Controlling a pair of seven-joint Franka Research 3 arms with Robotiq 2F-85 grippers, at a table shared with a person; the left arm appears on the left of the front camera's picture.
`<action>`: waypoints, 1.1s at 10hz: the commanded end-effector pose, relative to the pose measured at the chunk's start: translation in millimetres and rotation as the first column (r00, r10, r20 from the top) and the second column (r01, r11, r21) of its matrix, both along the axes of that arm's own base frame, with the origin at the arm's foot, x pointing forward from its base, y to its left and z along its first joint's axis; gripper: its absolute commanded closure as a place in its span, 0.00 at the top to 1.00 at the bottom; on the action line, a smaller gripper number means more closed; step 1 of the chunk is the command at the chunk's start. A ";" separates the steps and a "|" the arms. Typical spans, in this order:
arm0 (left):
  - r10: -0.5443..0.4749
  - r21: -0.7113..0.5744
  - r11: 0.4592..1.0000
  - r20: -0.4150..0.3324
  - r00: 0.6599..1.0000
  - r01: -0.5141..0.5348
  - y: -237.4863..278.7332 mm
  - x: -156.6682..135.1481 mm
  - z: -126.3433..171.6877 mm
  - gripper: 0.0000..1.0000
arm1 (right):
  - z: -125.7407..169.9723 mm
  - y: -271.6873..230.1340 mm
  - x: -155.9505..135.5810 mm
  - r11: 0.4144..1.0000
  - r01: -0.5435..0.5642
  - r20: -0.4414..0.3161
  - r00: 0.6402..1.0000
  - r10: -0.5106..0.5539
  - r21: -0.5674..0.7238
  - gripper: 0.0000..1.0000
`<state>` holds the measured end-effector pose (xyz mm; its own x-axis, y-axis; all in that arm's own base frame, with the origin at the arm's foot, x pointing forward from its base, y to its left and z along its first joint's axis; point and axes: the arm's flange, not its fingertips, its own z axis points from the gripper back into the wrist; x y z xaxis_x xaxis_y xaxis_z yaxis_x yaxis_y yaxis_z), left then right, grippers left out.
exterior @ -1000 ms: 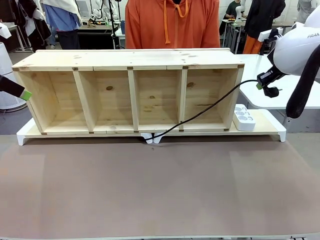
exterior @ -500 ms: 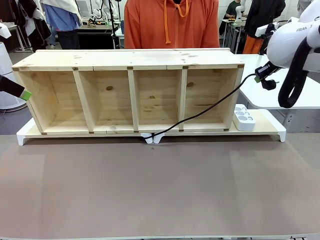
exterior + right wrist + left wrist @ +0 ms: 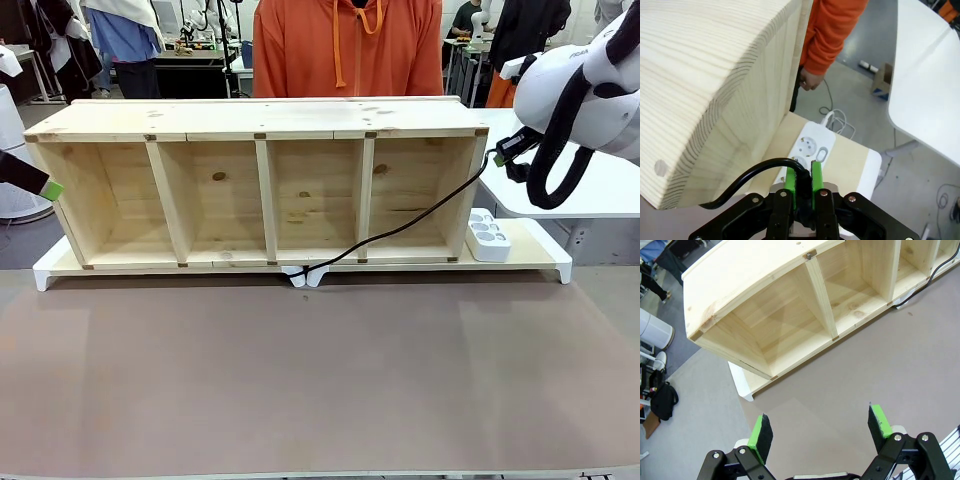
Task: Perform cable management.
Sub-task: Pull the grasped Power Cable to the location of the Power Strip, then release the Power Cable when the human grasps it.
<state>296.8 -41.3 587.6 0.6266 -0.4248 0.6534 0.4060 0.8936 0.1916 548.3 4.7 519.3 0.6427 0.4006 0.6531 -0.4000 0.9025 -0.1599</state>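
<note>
The cable (image 3: 400,229) is a thin black cord. It runs from the front of the wooden shelf (image 3: 260,120), near the middle, up and to the right. My right gripper (image 3: 500,156) is shut on its plug end, beside the shelf's upper right corner. In the right wrist view the green pads (image 3: 790,186) pinch the cable (image 3: 752,176) close to the shelf's end wall (image 3: 715,85). My left gripper (image 3: 820,427) hangs open and holds nothing, above the mat off the shelf's left end (image 3: 755,335); the same gripper (image 3: 48,188) sits at the front view's left edge.
A white power strip (image 3: 488,234) lies on the light wooden base board (image 3: 535,255) right of the shelf. A person in orange stands behind the shelf, one hand (image 3: 810,80) hanging by its far corner. A white table (image 3: 600,190) stands at the right. The brown mat (image 3: 320,370) lies in front.
My right gripper has carried the cable's plug end up and to the left, closer to the shelf's upper right corner. The left gripper has stayed put.
</note>
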 end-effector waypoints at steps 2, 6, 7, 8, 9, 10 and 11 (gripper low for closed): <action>0.001 0.000 1.000 0.001 1.000 -0.001 0.3 0.7 -0.2 1.00 | 2.7 1.1 -2.1 1.000 0.000 0.002 1.000 0.000 -0.012 0.15; 0.001 0.000 1.000 0.001 1.000 -0.001 0.3 0.7 -0.2 1.00 | 2.7 1.1 -2.1 1.000 0.000 0.002 1.000 0.000 -0.012 0.15; 0.001 0.000 1.000 0.001 1.000 -0.001 0.3 0.7 -0.2 1.00 | 2.7 1.1 -2.1 1.000 0.000 0.002 1.000 0.000 -0.012 0.15; 0.001 0.000 1.000 0.001 1.000 -0.001 0.3 0.7 -0.2 1.00 | 2.7 1.1 -2.1 1.000 0.000 0.002 1.000 0.000 -0.012 0.15; 0.001 0.000 1.000 0.001 1.000 -0.001 0.3 0.7 -0.2 1.00 | 2.7 1.1 -2.1 1.000 0.000 0.002 1.000 0.000 -0.012 0.15; 0.001 0.000 1.000 0.001 1.000 -0.001 0.3 0.7 -0.2 1.00 | 2.7 1.1 -2.1 1.000 0.000 0.002 1.000 0.000 -0.012 0.15; 0.001 0.000 1.000 0.001 1.000 -0.001 0.3 0.7 -0.2 1.00 | 2.7 1.1 -2.1 1.000 0.000 0.002 1.000 0.000 -0.012 0.15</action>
<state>296.8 -41.3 587.6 0.6266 -0.4248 0.6534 0.4060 0.8936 0.1915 547.9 4.5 517.6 0.6441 0.4045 0.6492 -0.4031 0.9008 -0.1613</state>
